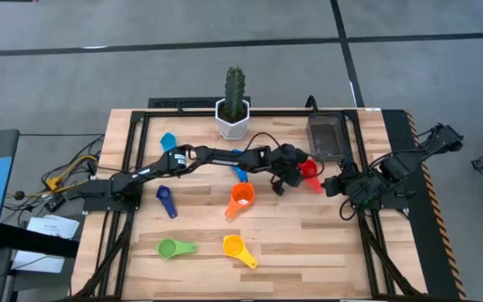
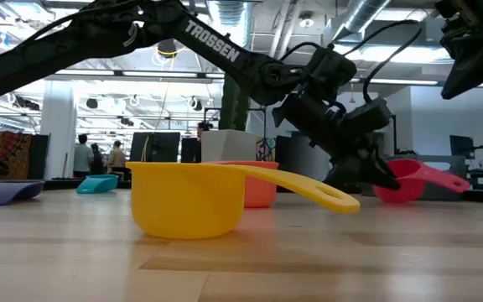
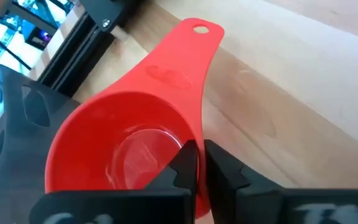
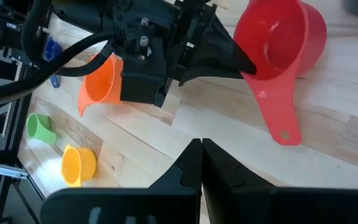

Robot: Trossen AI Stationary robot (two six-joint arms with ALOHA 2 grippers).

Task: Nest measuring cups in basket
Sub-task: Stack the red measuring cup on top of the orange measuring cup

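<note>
White "TROSSEN" lettering [image 2: 213,42] along arm

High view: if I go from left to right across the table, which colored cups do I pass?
Dark blue cup → green cup → yellow cup → orange cup → red cup, pinched by the left gripper.

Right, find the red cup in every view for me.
High view: red cup right of centre, just below the basket.
Low view: at right, by the left tool.
Left wrist view: fills the picture.
Right wrist view: upper right.
Shared landmark: the left tool pinching its rim.
</note>
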